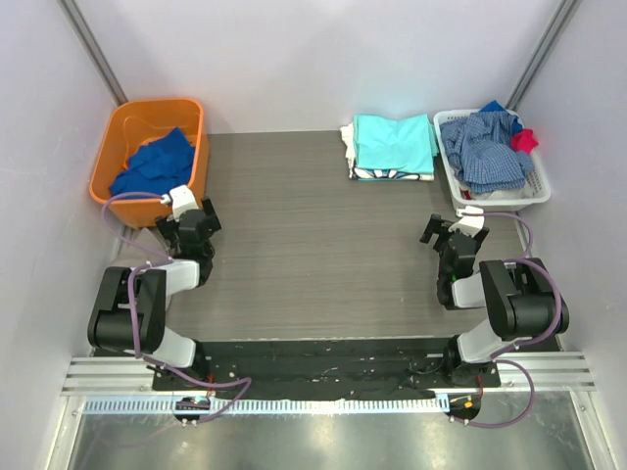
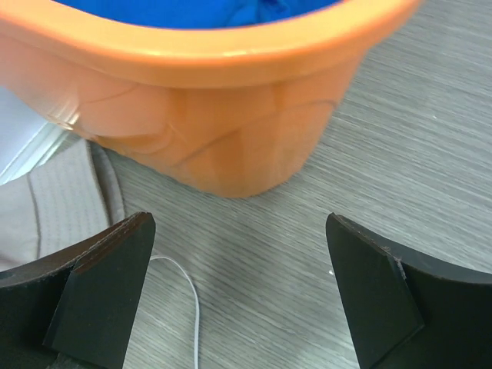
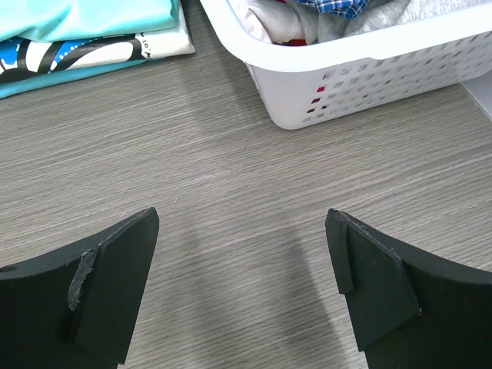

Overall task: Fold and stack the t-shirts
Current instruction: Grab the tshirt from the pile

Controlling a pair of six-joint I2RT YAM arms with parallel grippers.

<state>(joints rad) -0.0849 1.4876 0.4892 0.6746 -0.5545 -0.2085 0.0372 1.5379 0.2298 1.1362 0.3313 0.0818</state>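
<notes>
Black, spread wide and holding nothing: that's the left gripper (image 2: pixel 238 231), hovering low over the grey wood-grain tabletop (image 2: pixel 400 154). Just beyond its tips stands the round-cornered orange plastic tub (image 2: pixel 231 146), and over the rim you catch the royal blue cotton t-shirt (image 2: pixel 192 9) crumpled inside. The tub's wall stands between the gripper and the shirt.

Over to the right gripper (image 3: pixel 242 223): it is just as wide apart, empty too, and low over the table. Ahead and to its left is a folded stack near the far edge, with an aqua cotton t-shirt (image 3: pixel 84 15) on top and a white t-shirt with blue-and-black print (image 3: pixel 92 50) under it. Ahead and to its right sits the white slotted plastic laundry basket (image 3: pixel 369 84). It's heaped with a rumpled blue-and-white checked garment (image 1: pixel 485 152), and a small red cloth (image 1: pixel 526 139) is tucked at its far right side. From above, both arms sit folded back near their bases.
</notes>
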